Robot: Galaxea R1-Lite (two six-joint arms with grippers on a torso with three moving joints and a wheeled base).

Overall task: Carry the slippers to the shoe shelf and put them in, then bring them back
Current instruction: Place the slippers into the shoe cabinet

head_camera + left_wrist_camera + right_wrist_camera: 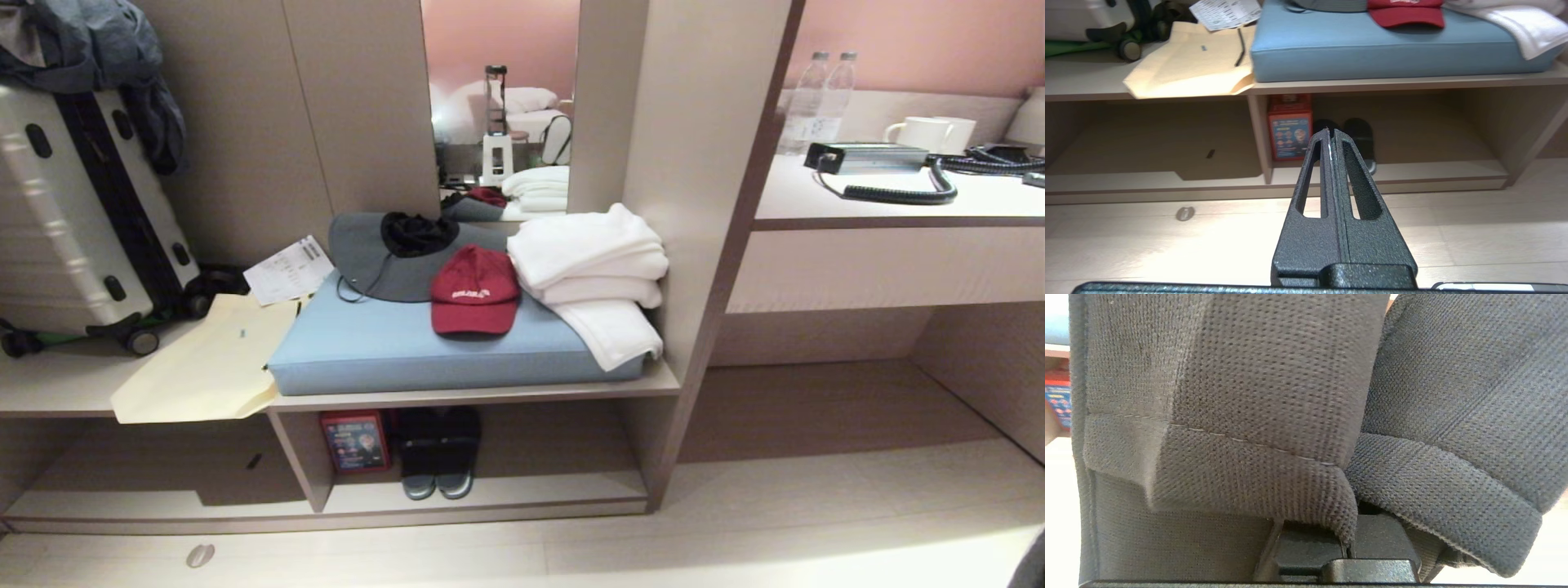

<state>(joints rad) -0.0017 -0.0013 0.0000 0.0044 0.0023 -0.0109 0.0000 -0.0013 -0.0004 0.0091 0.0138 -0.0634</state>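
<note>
Right wrist view: grey knit fabric is filling nearly the whole frame. These are the slippers (1257,428), two pieces side by side, draping over the right gripper (1349,539). The right fingers are clenching the fabric where the two pieces meet; judged as a firm pinch on the pair. Neither the right arm nor the held pair is showing in the head view.

Left gripper (1331,134): fingers are pressing flat against each other, grasping nothing, pointing mostly downward in front of the shoe shelf (506,490). This arm is looking idle.

The shoe shelf is sitting low, straight ahead of the robot, under the blue cushion (424,343). Its compartment right of the vertical divider is already housing a red box (354,442) against the divider and a darker pair of slippers (439,453) just beside it, toes facing out.

Key relation: free floor of the compartment is lying to the right of the dark pair, between it and the side panel. The held pair is hanging from the right fingers, long axis roughly dropping downward, so it is needing to be turned flat and fed in heel-first or toe-first along the shelf depth. The right arm is the carrying arm, and the open space is lying on its side.

Judgement: carry phase, placing not yet done. Risk: snagging the raised base lip, or nudging the dark pair
</note>
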